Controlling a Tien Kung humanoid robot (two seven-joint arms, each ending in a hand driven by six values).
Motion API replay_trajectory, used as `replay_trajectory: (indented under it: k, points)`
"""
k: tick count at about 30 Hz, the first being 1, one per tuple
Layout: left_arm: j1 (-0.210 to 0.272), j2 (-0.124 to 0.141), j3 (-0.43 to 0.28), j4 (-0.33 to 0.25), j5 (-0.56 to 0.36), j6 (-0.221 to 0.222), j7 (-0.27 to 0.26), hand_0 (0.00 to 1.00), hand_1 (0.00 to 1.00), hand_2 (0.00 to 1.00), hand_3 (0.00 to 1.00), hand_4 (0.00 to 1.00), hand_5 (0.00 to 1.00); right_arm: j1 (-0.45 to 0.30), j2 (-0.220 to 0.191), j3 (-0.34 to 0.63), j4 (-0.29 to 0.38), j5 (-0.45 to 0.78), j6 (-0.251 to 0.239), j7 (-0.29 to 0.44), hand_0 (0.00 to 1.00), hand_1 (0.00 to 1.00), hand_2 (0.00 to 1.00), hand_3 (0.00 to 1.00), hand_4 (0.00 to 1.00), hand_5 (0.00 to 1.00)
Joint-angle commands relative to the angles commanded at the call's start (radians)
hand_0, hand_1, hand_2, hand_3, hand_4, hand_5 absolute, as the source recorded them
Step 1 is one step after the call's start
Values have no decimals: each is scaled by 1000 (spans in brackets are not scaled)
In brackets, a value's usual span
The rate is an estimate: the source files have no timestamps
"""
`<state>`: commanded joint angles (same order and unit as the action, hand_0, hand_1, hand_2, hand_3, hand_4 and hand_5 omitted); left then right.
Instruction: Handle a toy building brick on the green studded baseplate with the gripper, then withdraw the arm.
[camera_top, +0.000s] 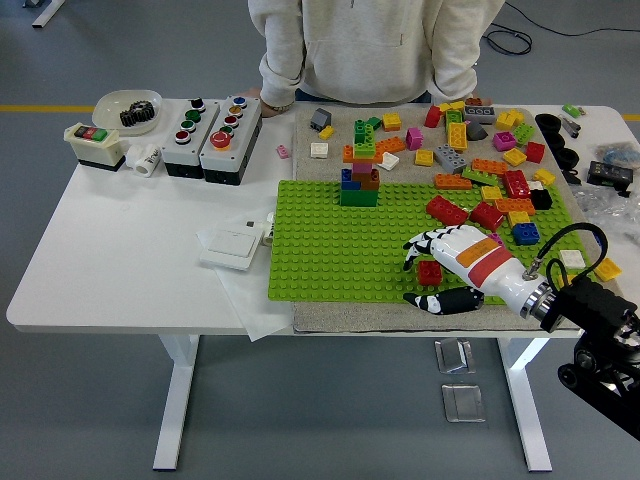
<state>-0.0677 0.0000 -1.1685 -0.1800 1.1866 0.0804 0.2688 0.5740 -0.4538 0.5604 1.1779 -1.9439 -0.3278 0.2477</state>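
Note:
A small red brick (430, 272) sits on the green studded baseplate (330, 250) near its front right. My right hand (411, 280) reaches in from the lower right and brackets this brick. Its fingers (420, 245) arch over the brick's far and left side, and the thumb lies along the baseplate's front edge just below it. The hand is open around the brick, and I cannot see a firm hold. My left arm is out of view.
A short tower of mixed bricks (360, 178) stands at the baseplate's back edge. Several loose bricks (490, 150) lie at the back right. Button boxes (212, 138), a white bowl (127, 108) and a white switch plate (232, 243) occupy the left. A person (370, 45) stands at the far side.

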Motion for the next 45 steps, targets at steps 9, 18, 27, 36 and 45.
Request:
replay_trajectory:
  k: [9,18,27,36,45]
  points:
    - [-2,0,4,0,-4,0,0,781,722,687,576,592,628,8,8,-20,-16,-8,-3,-2,741,702,745,586,793,538]
    - [-2,0,4,0,-6,-1,0,779,721,689,574,593,625,9,8,-34,-6,4,-10,4,756,708,748,597,798,539]
    - [-2,0,5,0,-6,-1,0,781,721,690,576,593,624,8,8,-43,-9,1,-6,1,757,710,748,596,801,536]
    - [0,1,4,0,-3,-2,1,782,722,691,575,594,626,2,7,-48,-23,-2,-2,-2,760,712,749,599,803,528]
    - [3,1,2,0,5,-3,4,780,722,692,575,593,625,-4,7,-46,-23,-5,-2,-3,760,712,749,600,803,520]
